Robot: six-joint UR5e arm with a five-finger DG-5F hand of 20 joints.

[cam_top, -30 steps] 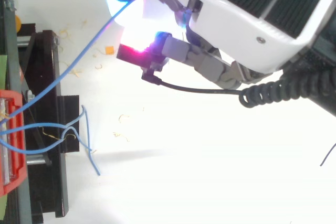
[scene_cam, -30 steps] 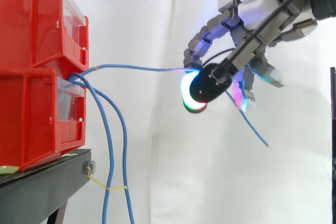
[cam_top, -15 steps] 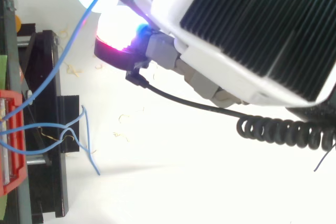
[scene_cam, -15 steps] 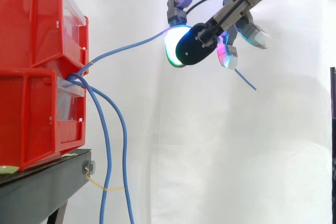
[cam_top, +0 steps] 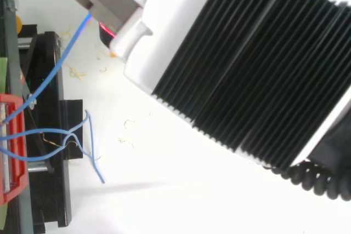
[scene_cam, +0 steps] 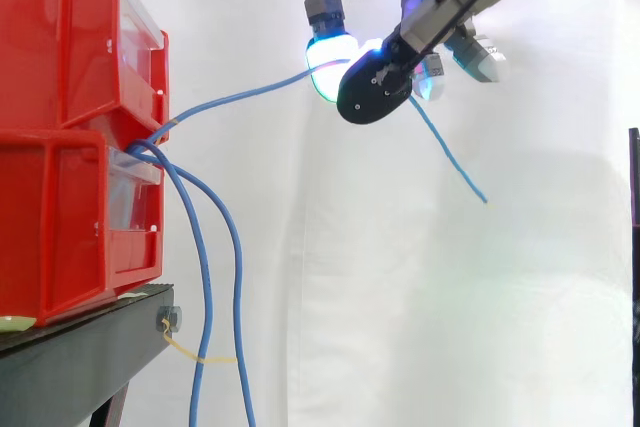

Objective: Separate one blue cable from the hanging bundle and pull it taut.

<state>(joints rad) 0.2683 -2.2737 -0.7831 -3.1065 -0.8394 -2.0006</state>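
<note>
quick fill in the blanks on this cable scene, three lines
The hand pinches one ____ cable in its fingers.
That cable comes out from between two ____ bins.
The bins sit on a ____ stand.
Missing words: blue; red; black.

No text, label, brand, number or sign can be read in either view.
</note>
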